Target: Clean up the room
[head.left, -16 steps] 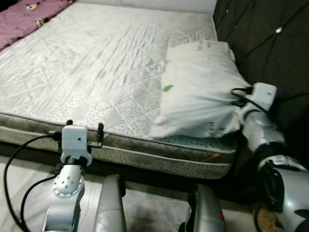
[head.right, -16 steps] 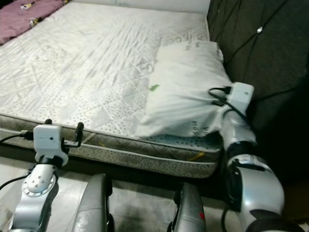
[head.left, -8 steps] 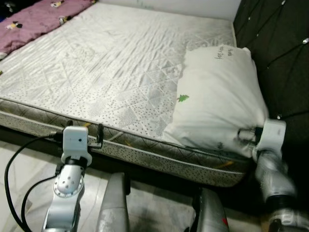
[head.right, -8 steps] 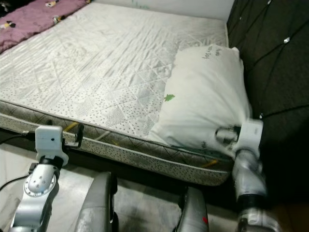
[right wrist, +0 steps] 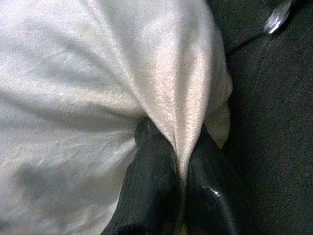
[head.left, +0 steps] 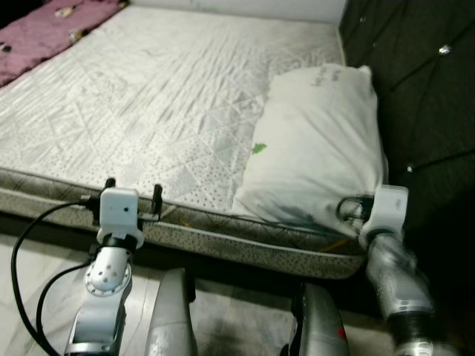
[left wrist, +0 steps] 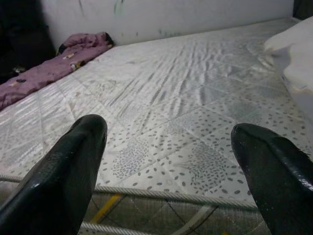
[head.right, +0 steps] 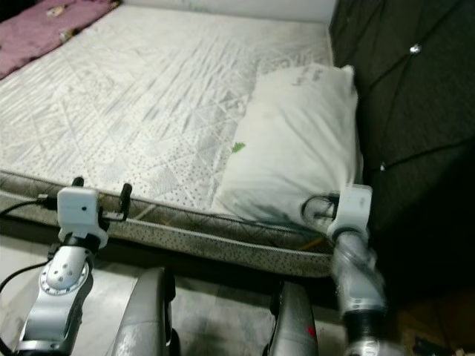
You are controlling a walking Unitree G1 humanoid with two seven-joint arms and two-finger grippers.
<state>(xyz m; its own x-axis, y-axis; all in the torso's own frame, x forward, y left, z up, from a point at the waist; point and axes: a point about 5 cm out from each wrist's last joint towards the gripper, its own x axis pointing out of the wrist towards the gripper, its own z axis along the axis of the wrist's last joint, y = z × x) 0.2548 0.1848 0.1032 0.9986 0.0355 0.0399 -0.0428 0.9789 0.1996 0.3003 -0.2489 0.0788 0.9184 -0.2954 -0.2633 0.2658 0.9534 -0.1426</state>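
A white pillow (head.left: 319, 148) lies on the right side of the bare mattress (head.left: 148, 104), against the dark tufted headboard (head.left: 415, 81). My right gripper (head.left: 364, 202) is shut on the pillow's near right corner; in the right wrist view the two black fingers (right wrist: 156, 181) pinch a fold of the white cloth (right wrist: 98, 73). My left gripper (head.left: 133, 194) hovers open at the mattress's front edge, its fingertips apart with nothing between them, and the left wrist view looks across the quilted top (left wrist: 186, 98).
A purple blanket (head.left: 44, 30) lies bunched at the bed's far left. The headboard stands close beside the right arm. Pale tiled floor (head.left: 30, 259) runs below the bed's front edge, with my legs (head.left: 171, 319) in front.
The camera has swung slightly, shifting the scene. My right gripper stays clamped on the pillow corner, which now rests a bit nearer the front edge. The left arm has held still.
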